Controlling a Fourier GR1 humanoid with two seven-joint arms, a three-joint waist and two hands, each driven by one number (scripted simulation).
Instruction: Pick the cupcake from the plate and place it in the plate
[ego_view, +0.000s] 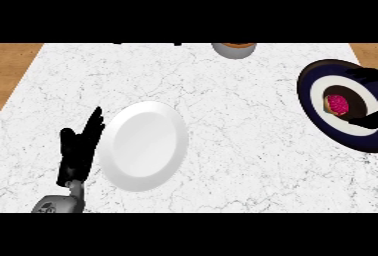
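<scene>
Right hand (362, 97) curls round cupcake (337, 105) on dark plate (314, 87), counter's right edge. Lift straight before crossing to white plate (148, 145). Left hand (80, 150) rests, fingers spread.

no readable text, label, brand, number or sign appears anywhere in the head view, neither on the white plate (145, 146) left of centre nor on the dark plate (325, 112) at the right edge
</scene>
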